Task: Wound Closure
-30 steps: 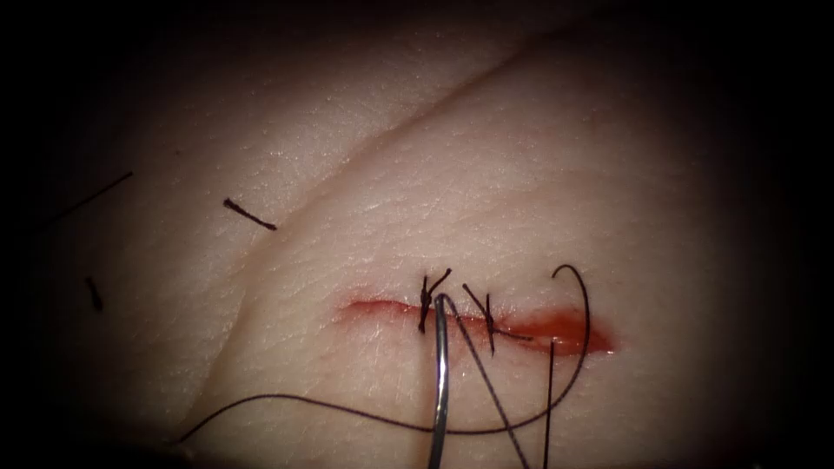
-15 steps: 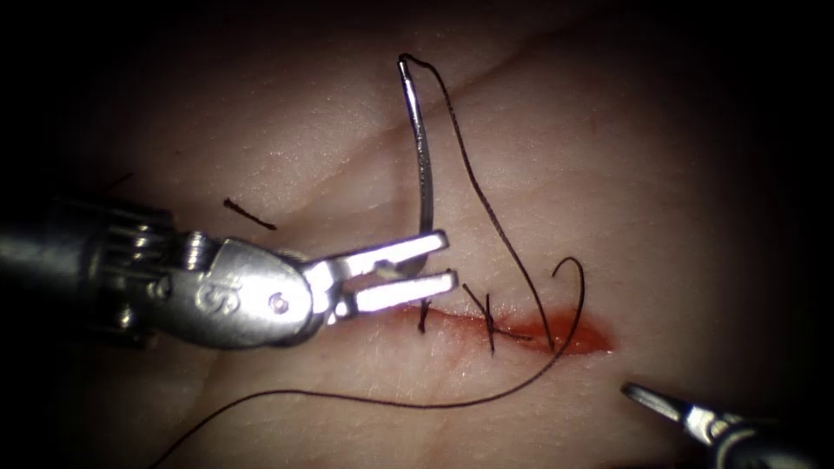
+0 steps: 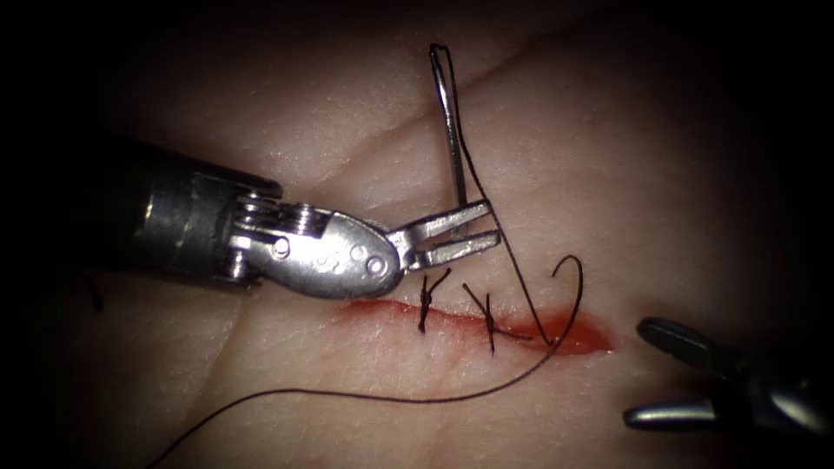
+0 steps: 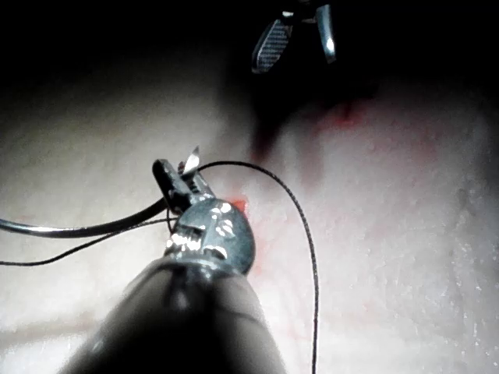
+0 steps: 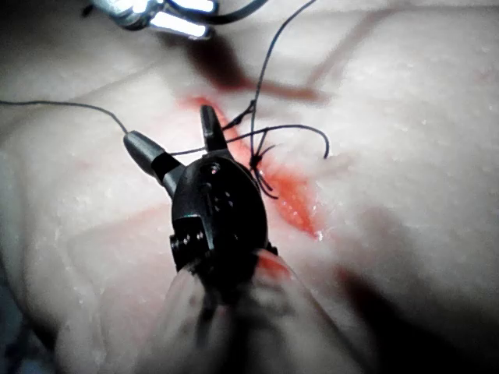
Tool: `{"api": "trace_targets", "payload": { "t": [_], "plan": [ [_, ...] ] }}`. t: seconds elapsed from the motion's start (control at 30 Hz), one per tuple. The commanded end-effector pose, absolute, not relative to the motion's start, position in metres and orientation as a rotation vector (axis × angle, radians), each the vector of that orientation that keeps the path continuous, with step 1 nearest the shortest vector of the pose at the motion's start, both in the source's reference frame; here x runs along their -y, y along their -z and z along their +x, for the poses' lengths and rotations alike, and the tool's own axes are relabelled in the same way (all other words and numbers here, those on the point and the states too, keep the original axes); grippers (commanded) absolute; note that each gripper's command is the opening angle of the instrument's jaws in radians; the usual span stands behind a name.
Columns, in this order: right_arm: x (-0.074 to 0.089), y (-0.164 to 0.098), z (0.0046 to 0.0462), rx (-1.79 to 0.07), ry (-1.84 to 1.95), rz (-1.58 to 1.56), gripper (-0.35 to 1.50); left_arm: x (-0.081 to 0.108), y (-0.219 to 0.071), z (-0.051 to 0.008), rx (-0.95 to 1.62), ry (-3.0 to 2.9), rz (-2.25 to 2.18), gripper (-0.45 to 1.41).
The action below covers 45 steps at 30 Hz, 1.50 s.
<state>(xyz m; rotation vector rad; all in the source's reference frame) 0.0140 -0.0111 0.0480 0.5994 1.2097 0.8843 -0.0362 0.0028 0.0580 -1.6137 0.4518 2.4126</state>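
With the left tool (image 3: 482, 230) gripping the needle (image 3: 450, 122) near its point, clear above the cut (image 3: 486, 326), thread (image 3: 512, 260) should stay slack-free while the right tool (image 3: 660, 373) waits wide open, empty, right of the cut.

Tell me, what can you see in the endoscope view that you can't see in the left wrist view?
The endoscope view gives the cut in the tissue, with two tied stitches across it and red fluid near its right end, where the thread goes in. The left wrist view gives a short pointed end of the needle poking past the jaws of the left tool. Both give the left tool shut on the needle near that end, the needle out of the tissue, and the right tool open, holding nothing.
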Motion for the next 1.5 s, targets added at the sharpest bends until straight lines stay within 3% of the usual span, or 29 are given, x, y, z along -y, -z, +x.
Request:
{"api": "trace_targets", "payload": {
  "t": [0.03,0.2,0.53,0.6,0.73,1.03,1.5],
  "plan": [
    [0.008,-0.049,0.015,-1.193,-0.931,0.644,1.21,-0.002,-0.059,-0.037,-0.497,-2.461,-1.584,-0.45],
    [0.003,-0.051,0.016,-1.186,-1.006,0.753,1.23,0.0,-0.06,-0.0374,-0.587,-2.554,-1.563,-0.45],
    [0.0,-0.056,0.0232,-1.181,-0.986,0.947,1.23,0.003,-0.058,-0.0388,-0.709,-2.649,-1.684,-0.45],
    [0.0,-0.056,0.0241,-1.197,-0.973,0.973,1.13,0.003,-0.058,-0.0387,-0.717,-2.653,-1.686,-0.45],
    [0.0,-0.057,0.0249,-1.193,-0.96,0.985,1.11,0.003,-0.058,-0.0388,-0.725,-2.658,-1.687,-0.45],
    [0.001,-0.058,0.0254,-1.184,-0.955,0.983,1.11,0.003,-0.057,-0.0392,-0.745,-2.669,-1.688,-0.45],
    [0.0,-0.057,0.0223,-1.172,-0.955,0.986,1.11,0.004,-0.056,-0.0393,-0.745,-2.669,-1.688,-0.45]
  ]
}}
